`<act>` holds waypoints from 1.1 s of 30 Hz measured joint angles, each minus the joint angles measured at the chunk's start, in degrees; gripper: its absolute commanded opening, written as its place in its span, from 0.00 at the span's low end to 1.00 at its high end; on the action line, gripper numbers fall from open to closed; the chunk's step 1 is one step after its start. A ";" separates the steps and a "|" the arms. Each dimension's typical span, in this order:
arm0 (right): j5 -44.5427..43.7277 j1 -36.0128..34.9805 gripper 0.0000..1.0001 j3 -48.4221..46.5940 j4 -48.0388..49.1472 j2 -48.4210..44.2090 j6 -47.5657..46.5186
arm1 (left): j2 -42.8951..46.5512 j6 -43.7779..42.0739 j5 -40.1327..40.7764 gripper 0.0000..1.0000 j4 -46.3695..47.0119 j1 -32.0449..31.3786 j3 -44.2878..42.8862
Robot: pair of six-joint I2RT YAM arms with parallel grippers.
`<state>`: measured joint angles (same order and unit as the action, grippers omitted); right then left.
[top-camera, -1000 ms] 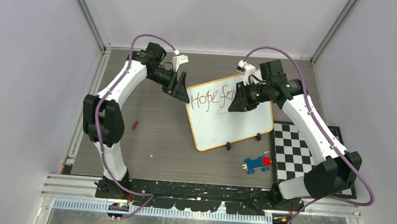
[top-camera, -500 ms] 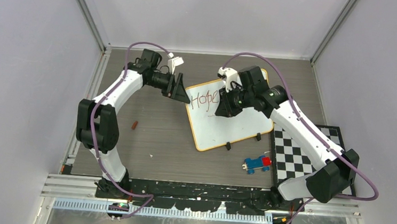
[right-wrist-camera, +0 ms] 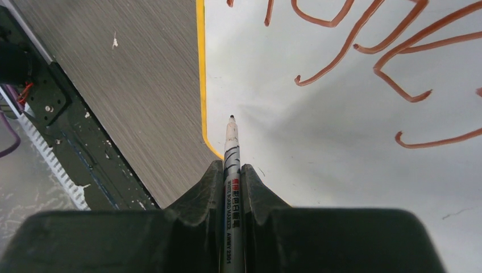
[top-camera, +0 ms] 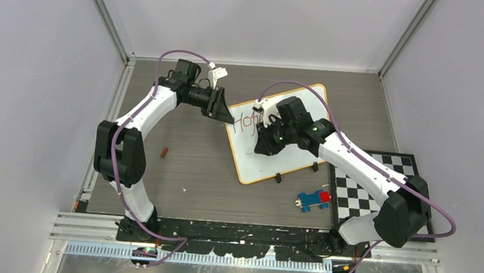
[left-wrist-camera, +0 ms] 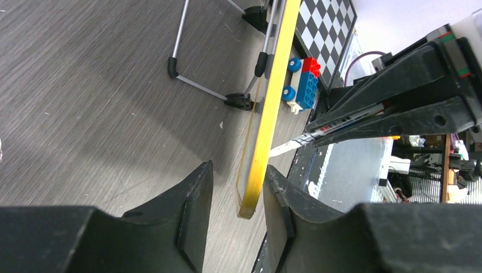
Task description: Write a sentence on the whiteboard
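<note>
Whiteboard (top-camera: pixel 270 165) stands propped on a wire stand (left-wrist-camera: pixel 185 54) around mid-table (top-camera: pixel 197 172), rotated in the top view. It is between the two arms, with the checkered mat (top-camera: pixel 359 185) to its right and a blue-and-red toy car (top-camera: pixel 313 199) just near of its lower edge.

Left gripper (top-camera: pixel 225 115) is at the board's left edge. In the wrist view its fingers (left-wrist-camera: pixel 193 193) straddle the yellow rim (left-wrist-camera: pixel 271 96). One finger looks to be against the rim and a clear gap shows on the other side, so the jaws are around the edge but not clamped on it.

Right gripper (top-camera: pixel 261 148) is over the board face, clenched on a marker (right-wrist-camera: pixel 229 136). The barrel is pinched between both fingers and the tip points at the white surface. The tip sits just inside the rim near the rounded lower-left corner, below the written line. Tip contact vs. a hair off the board: can't tell from these angles.

Sentence (top-camera: pixel 248 120): in the top view only the reddish-brown "Hop" shows at the board's upper left, and the right arm covers the rest of that line. The right wrist view shows the lower strokes of those letters above the marker tip, and the board is bare white around the tip itself.

A small reddish-brown piece (top-camera: pixel 165 152) lies on the table well left of the board.
</note>
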<state>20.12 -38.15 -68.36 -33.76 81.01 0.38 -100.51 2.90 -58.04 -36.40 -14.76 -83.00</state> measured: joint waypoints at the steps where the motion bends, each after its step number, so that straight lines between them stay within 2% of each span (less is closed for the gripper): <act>1: -0.15 -0.33 0.00 0.85 0.87 0.00 0.00 | -0.02 0.11 0.00 0.34 0.15 -0.09 0.02; 7: -1.07 -1.29 0.00 4.00 6.03 0.00 0.00 | -0.46 0.87 -0.02 0.15 0.90 -0.59 0.63; 14: -2.16 -1.55 0.00 3.98 8.52 -0.13 -0.39 | -0.59 0.37 -1.16 0.01 1.64 -0.90 0.74; 21: -2.80 -1.55 0.00 3.50 8.44 -1.01 -0.79 | -1.22 -1.55 -1.81 0.00 0.83 -0.96 0.26; 33: -0.24 0.83 0.00 0.09 7.19 -2.75 -0.50 | -3.85 -11.21 -0.90 0.00 -9.16 -0.87 -6.99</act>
<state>19.88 -37.32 -68.27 -26.57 78.26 -0.12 -104.36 -8.32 -58.94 -45.56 -15.64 -90.00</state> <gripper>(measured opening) 0.173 0.102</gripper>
